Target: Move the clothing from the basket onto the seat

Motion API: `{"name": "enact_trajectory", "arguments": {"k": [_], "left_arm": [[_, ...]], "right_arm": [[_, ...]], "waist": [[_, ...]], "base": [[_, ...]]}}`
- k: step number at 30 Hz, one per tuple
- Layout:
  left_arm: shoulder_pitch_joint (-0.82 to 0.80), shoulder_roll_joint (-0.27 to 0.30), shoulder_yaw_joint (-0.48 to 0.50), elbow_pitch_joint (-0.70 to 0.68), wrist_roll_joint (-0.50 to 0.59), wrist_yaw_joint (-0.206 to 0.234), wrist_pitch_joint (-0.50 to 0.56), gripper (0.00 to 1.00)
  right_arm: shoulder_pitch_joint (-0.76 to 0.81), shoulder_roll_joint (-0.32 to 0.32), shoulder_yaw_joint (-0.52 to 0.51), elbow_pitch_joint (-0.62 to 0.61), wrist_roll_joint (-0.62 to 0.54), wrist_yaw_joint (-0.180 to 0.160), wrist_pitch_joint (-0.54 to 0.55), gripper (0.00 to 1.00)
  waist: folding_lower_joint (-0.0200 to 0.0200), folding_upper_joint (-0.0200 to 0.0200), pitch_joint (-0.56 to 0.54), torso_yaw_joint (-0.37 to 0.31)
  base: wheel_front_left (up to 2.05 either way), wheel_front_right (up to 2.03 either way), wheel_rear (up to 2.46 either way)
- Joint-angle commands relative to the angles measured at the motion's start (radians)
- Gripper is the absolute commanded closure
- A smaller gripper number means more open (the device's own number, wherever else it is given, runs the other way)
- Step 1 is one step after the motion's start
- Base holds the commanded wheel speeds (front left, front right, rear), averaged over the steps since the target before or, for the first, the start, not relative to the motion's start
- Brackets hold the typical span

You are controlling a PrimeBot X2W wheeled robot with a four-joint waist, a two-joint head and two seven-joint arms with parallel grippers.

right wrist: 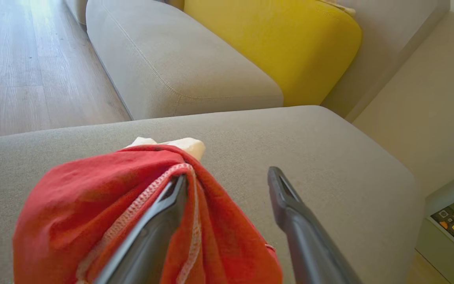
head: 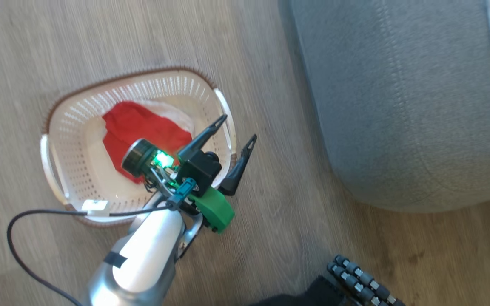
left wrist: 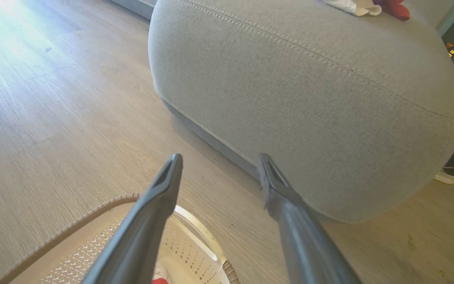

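Basket (head: 64, 127) sits on the floor (head: 143, 34), under and to the left of the left gripper (head: 238, 126). Inside it, red cloth (head: 143, 127) lies over white cloth (head: 172, 111), down-left of the fingertips and not touched. Left gripper is released, jaws wide, nothing between them. One finger is over the basket's right rim, the other just outside it above the floor. In the left wrist view the basket rim shows below the left-hand finger. The seat (left wrist: 309, 98) is ahead of the tips, apart from them.

In the head view the seat is well to the right of the left gripper.

Right gripper (right wrist: 227, 173) is over the seat top, jaws spread and not clamping. A red garment (right wrist: 93, 197) with a ribbed red-and-white band is draped over the left-hand finger and hangs from it. The other finger is bare, with part of the garment between the two. Cannot tell whether the garment's lower part rests on the seat. A white piece (right wrist: 189, 146) lies on the seat just past the left-hand finger's tip, behind the red garment. A yellow cushion (right wrist: 274, 43) is far beyond the tips.
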Motion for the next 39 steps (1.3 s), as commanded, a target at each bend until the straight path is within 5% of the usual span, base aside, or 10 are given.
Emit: {"name": "enact_trajectory", "arguments": {"k": [1, 11, 18, 28, 39], "left_arm": [[0.022, -0.012, 0.015, -0.024, -0.009, -0.009, -0.005, 0.00], [0.072, -0.027, 0.011, -0.052, -0.090, -0.013, -0.005, 0.00], [0.146, -0.028, -0.003, -0.090, -0.173, 0.023, -0.005, 0.00], [0.237, -0.028, 0.063, -0.159, -0.233, 0.078, -0.005, 0.00], [0.296, -0.028, 0.129, -0.192, -0.241, 0.091, -0.005, 0.00]], "right_arm": [[-0.008, -0.048, 0.009, -0.024, -0.024, 0.000, -0.002, 0.00], [-0.007, -0.065, 0.049, -0.022, -0.095, 0.000, 0.031, 0.00], [-0.046, 0.042, 0.128, -0.079, -0.010, 0.000, -0.004, 0.00], [0.163, 0.049, 0.343, -0.515, 0.223, 0.000, -0.006, 0.00], [0.479, 0.079, 0.360, -0.854, 0.407, 0.000, -0.007, 0.00]], "waist": [[0.0000, 0.0000, -0.059, -0.001], [0.0000, 0.0000, -0.232, 0.013], [0.0000, 0.0000, -0.383, 0.024], [0.0000, 0.0000, -0.513, 0.072], [0.0000, 0.0000, -0.583, 0.148]], "base": [[0.00, 0.00, 0.00], [0.00, 0.00, 0.00], [0.00, 0.00, 0.00], [0.00, 0.00, 0.00], [0.00, 0.00, 0.00]]}}
